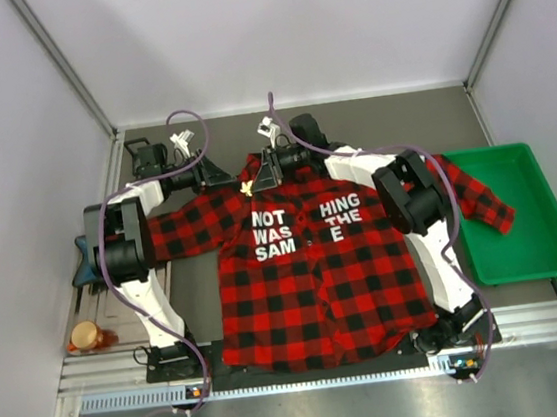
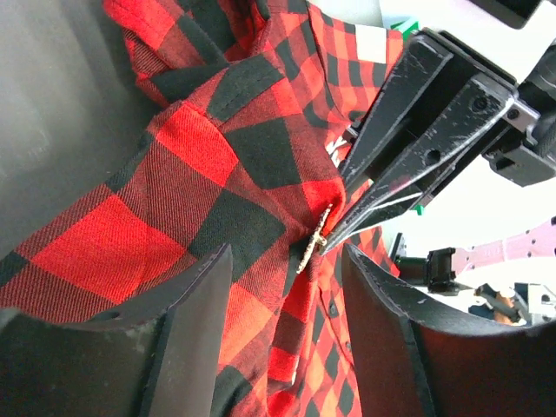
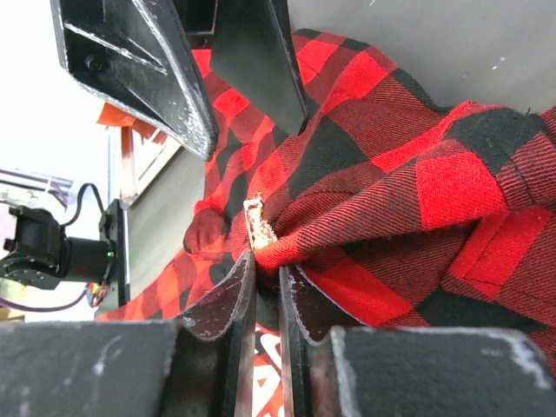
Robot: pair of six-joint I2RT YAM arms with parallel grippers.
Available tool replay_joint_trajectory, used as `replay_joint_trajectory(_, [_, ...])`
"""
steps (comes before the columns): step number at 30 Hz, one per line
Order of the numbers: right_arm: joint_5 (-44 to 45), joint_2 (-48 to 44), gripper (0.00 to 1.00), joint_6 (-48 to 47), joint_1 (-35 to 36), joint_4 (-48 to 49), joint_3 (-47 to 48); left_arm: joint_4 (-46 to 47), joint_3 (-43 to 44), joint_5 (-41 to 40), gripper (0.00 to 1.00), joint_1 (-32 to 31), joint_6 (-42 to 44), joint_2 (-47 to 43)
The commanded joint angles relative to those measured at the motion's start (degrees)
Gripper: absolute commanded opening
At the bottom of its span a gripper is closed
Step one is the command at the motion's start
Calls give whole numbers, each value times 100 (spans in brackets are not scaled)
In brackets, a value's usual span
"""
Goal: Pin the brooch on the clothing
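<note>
The clothing [image 1: 316,275], a red-and-black plaid shirt with white lettering, lies flat on the table, collar to the far side. The brooch [image 1: 247,187], tiny and pale, sits on the fabric by the collar's left side. My right gripper [image 1: 260,180] is shut on a bunched fold of the clothing [image 3: 417,174] right beside the brooch [image 3: 258,224]. My left gripper [image 2: 287,252] stands open around the brooch [image 2: 314,243] without touching it, fingers on either side. In the right wrist view the left gripper [image 3: 254,139] hangs just beyond the fold, jaws apart.
A green tray [image 1: 515,212] stands at the right, with the shirt's right sleeve draped over its edge. A dark blue object [image 1: 85,263] and a round orange-brown object [image 1: 87,338] lie at the left table edge. Cables loop over both arms.
</note>
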Motion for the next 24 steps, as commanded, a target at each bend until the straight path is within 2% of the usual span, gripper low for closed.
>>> replay_joint_trajectory(1, [313, -711, 0, -555, 113, 169, -81, 282, -111, -138, 58, -150, -525, -327])
replay_joint_trajectory(10, [375, -791, 0, -915, 218, 37, -143, 150, -76, -226, 61, -317, -815, -265])
replay_joint_trajectory(16, [533, -834, 0, -1197, 262, -147, -134, 308, -67, 38, 62, -309, -1043, -239])
replay_joint_trajectory(21, [594, -905, 0, -1346, 288, -235, -178, 782, -199, 161, 63, -326, -1491, -274])
replay_joint_trajectory(24, [700, -922, 0, -1479, 315, -314, -178, 669, -138, 152, 63, -361, -1475, -256])
